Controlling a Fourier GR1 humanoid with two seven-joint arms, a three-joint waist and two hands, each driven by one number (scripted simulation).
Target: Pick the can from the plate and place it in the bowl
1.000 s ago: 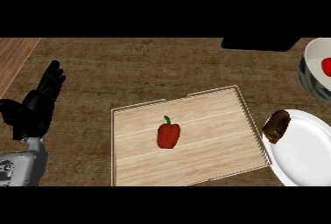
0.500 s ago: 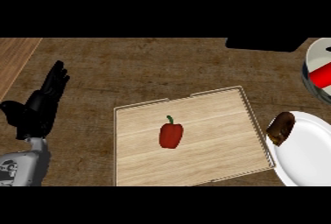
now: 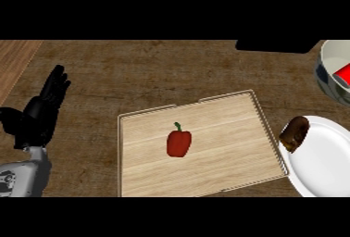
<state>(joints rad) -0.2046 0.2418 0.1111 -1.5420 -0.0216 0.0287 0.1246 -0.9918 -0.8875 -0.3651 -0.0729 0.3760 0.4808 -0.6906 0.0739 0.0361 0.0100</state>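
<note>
nearest, at the lower left: left hand [image 3: 37,118] on its grey forearm, released, fingers straight and pointing up, resting over the counter [image 3: 137,69] and grasping nothing

no sight of the right hand anywhere

at the lower right: white plate [image 3: 325,162], cut by the edge, bearing only a brown lump [image 3: 295,133] on its left rim; no can on the part that shows

in the middle: wooden tray [image 3: 226,139], just left of the plate, with a red pepper [image 3: 178,143] lying on it, stem away

farther, at the upper right: bowl [image 3: 327,81], half out of view, with a red thing inside, most likely the can [image 3: 344,74], though too little shows to be sure

farthest, along the top: a dark shape [image 3: 277,45], cut off, not possible to name

as a judgement: looks like the placing step already met, given red in the bowl and a plate without a can; hard to say more, since neither bowl nor plate shows whole

for a next move: calls only for checking that the red thing is the can and sits fully within the bowl's wall, and for keeping any hand clear of the rim so as not to tip it; no call to touch pepper, tray or lump
</note>
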